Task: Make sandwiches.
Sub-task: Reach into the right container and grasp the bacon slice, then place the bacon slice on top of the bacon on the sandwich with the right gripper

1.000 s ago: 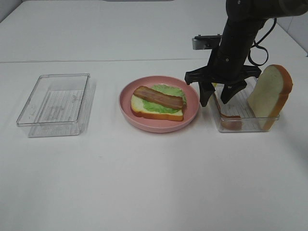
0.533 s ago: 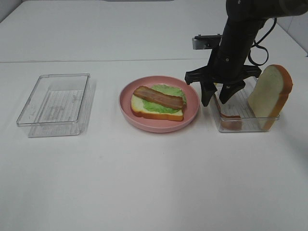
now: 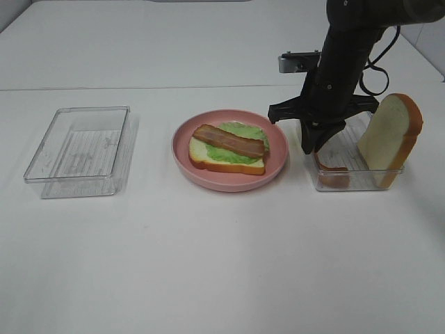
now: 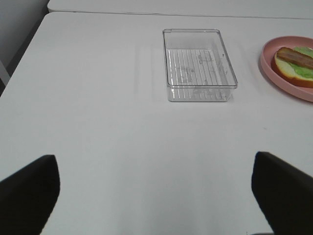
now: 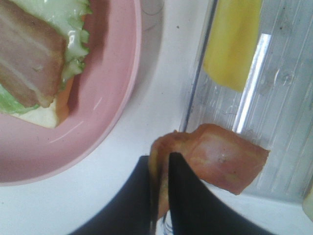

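The open sandwich [image 3: 228,148], a white bread slice with lettuce and one bacon strip on top, lies on the pink plate [image 3: 278,142]; it also shows in the right wrist view [image 5: 29,63]. My right gripper [image 3: 314,144] reaches into the right clear tray [image 3: 354,182] and is shut on the edge of a second bacon strip [image 5: 215,161], which still rests at the tray's near wall. A yellow cheese square [image 5: 234,44] lies in the same tray. A second bread slice [image 3: 391,136] leans upright at the tray's right end. My left gripper [image 4: 154,161] is open and empty over bare table.
An empty clear tray [image 3: 80,149] stands at the left, also in the left wrist view [image 4: 198,63]. The pink plate's rim [image 4: 274,71] shows at the edge of the left wrist view. The right tray sits close beside the plate.
My right gripper's jaws, spread wide a second ago over the tray's left end, have closed together on the bacon strip. The left arm has not moved.
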